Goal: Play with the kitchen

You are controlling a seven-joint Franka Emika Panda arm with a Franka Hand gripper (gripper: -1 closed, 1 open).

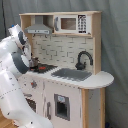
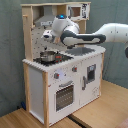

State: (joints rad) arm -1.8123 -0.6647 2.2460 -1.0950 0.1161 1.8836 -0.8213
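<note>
Kitchen [image 1: 75,75] [image 2: 60,75]: standing on wooden tables, before curtain.
Hob [image 1: 46,67]: lying on counter, toward the first exterior view's left of sink [image 1: 71,74].
Faucet [image 1: 82,60]: rising behind sink.
Pot [image 2: 48,56]: sitting on hob.
Gripper [image 2: 47,44]: hanging above pot.
Oven door [image 2: 63,95]: sitting below hob.
</note>
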